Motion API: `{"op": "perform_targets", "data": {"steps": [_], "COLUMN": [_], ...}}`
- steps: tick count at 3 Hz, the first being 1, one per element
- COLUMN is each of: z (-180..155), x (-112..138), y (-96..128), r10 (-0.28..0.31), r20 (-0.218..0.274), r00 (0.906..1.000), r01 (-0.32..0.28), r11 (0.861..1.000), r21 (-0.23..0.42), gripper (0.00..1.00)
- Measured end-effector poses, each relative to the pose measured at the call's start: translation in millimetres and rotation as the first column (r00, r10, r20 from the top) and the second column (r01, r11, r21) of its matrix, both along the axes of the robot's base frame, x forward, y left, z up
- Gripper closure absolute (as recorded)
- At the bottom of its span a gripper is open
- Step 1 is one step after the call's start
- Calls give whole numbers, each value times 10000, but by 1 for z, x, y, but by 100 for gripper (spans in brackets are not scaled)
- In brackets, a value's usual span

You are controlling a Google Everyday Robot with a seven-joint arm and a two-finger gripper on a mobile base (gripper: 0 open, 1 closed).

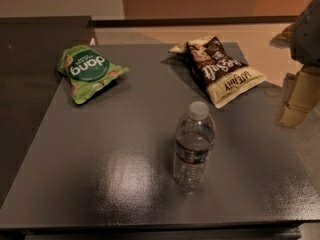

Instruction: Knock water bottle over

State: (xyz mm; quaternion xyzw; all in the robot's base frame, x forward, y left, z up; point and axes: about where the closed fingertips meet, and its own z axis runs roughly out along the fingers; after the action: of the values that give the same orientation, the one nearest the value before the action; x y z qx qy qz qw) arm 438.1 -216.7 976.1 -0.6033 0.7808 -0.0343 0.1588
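Note:
The water bottle [194, 145] stands upright on the dark grey table [115, 174], a little right of the middle and toward the front. It is clear and ribbed, with a white cap and a dark label band. My gripper [300, 98] hangs at the right edge of the view, beyond the table's right side, well to the right of the bottle and behind it. It touches nothing.
A green snack bag [87, 71] lies at the back left of the table. A brown and cream snack bag [222, 69] lies at the back right, between the bottle and the far edge. A second dark surface [30, 59] adjoins on the left.

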Motion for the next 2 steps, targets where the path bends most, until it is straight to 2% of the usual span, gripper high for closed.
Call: {"op": "perform_targets", "data": {"steps": [1,2], "z": [0,-1], "x": [0,-1], "y": [0,8], "r10": [0,216], "r20": [2,-230], "r00": [10000,9995], "r01": [0,-206], "r11": [10000,9989], "r21": [0,431], "gripper": [0,0]}}
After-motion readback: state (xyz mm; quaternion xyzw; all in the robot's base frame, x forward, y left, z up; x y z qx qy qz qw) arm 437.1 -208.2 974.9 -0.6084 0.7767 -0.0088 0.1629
